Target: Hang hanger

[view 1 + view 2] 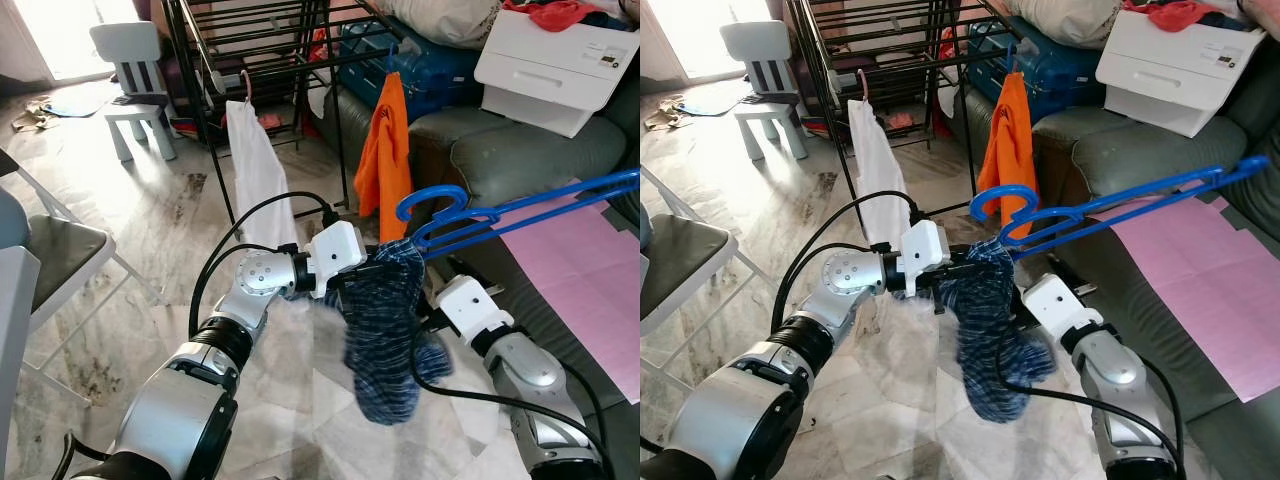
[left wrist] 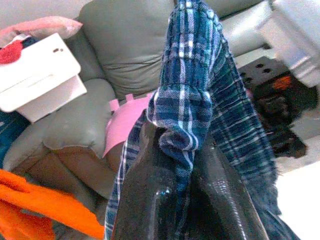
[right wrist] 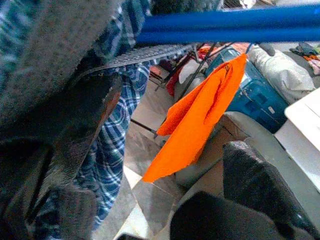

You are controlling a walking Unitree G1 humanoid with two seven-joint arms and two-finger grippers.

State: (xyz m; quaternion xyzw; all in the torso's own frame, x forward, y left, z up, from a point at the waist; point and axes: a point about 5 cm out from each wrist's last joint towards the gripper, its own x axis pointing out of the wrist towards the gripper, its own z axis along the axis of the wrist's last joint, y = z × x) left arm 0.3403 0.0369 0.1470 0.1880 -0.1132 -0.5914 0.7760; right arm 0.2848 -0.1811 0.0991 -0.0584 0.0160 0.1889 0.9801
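The robot holds both arms out over the marble floor (image 1: pixel 150 230), a blue plaid garment (image 1: pixel 385 330) bunched between them. The left gripper (image 2: pixel 172 165) has its jaws pinched on a fold of that plaid cloth, the two black fingers (image 2: pixel 145 195) pressed against it from either side. The blue hanger (image 1: pixel 500 212) sits at the top of the garment, its hook curling toward the drying rack (image 1: pixel 260 40) and its long arm slanting up over the pink sheet (image 1: pixel 585 270) on the grey sofa (image 1: pixel 540 150). The right gripper (image 3: pixel 150 150) is just under the hanger, with the blue bar crossing above its fingers; I cannot tell whether its jaws grip anything. Behind, an orange garment (image 1: pixel 385 160) and a white garment (image 1: pixel 258 170) hang from the black rack. A white box (image 1: pixel 555 65) rests on the sofa, and a small white chair (image 1: pixel 135 80) stands further back.
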